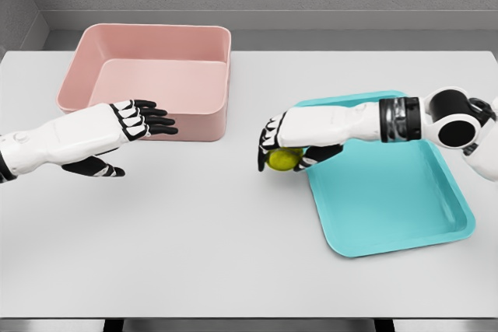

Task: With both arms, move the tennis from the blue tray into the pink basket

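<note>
A yellow-green tennis ball [283, 160] hangs just off the left edge of the blue tray [393, 200], with my right hand [289, 148] curled over it from above. The pink basket [148, 79] stands at the back left of the table with nothing visible inside. My left hand [132, 134] hovers in front of the basket's near wall, fingers spread and holding nothing, palm turned down toward the table. A gap of bare table separates the two hands.
The white table [194, 246] spreads wide in front of both hands. The tray's floor shows no other object. A grey wall runs behind the table's far edge.
</note>
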{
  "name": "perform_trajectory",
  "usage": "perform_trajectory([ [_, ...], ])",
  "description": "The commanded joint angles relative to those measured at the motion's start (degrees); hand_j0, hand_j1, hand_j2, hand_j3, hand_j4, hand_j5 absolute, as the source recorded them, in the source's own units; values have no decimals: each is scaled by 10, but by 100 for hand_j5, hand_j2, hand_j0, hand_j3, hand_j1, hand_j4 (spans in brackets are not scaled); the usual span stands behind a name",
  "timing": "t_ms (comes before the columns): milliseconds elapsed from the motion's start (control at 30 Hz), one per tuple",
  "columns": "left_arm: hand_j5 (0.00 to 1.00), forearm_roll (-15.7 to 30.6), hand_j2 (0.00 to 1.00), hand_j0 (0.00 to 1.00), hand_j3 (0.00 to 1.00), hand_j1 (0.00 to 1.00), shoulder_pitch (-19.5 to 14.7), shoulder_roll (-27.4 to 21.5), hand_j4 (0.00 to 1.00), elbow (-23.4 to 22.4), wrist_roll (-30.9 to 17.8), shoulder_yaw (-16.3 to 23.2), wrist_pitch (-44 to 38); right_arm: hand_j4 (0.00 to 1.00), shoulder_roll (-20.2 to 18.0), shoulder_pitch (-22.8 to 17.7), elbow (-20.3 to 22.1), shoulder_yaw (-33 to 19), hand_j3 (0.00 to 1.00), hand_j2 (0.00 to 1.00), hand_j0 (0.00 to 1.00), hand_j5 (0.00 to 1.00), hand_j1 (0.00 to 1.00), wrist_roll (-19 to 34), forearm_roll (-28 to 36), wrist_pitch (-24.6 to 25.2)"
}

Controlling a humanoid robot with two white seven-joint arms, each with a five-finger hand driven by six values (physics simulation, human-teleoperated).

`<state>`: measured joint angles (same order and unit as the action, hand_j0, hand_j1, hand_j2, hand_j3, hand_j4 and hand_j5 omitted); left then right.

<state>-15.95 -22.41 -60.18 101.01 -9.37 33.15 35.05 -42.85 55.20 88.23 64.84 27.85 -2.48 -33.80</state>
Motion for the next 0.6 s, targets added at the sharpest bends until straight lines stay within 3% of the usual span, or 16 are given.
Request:
perform_trajectory([
  [0, 100, 4, 100, 100, 100, 100, 0, -1, 100, 0, 0, 0, 0, 59, 8, 0, 0, 0, 59, 59, 59, 59, 59, 1, 4, 1],
  [233, 100, 3, 100, 100, 100, 100, 1, -5, 100, -2, 1, 0, 0, 59, 34, 1, 0, 0, 59, 59, 59, 59, 59, 9, 4, 4],
  [400, 100, 4, 100, 100, 100, 100, 7, -5, 100, -45, 0, 1, 0, 59, 49, 1, -1, 1, 59, 59, 59, 59, 59, 10, 4, 4],
  [567, 100, 4, 100, 100, 100, 100, 10, -5, 100, -49, 0, 0, 0, 59, 63, 1, -3, 2, 59, 59, 59, 59, 59, 10, 2, 6],
])
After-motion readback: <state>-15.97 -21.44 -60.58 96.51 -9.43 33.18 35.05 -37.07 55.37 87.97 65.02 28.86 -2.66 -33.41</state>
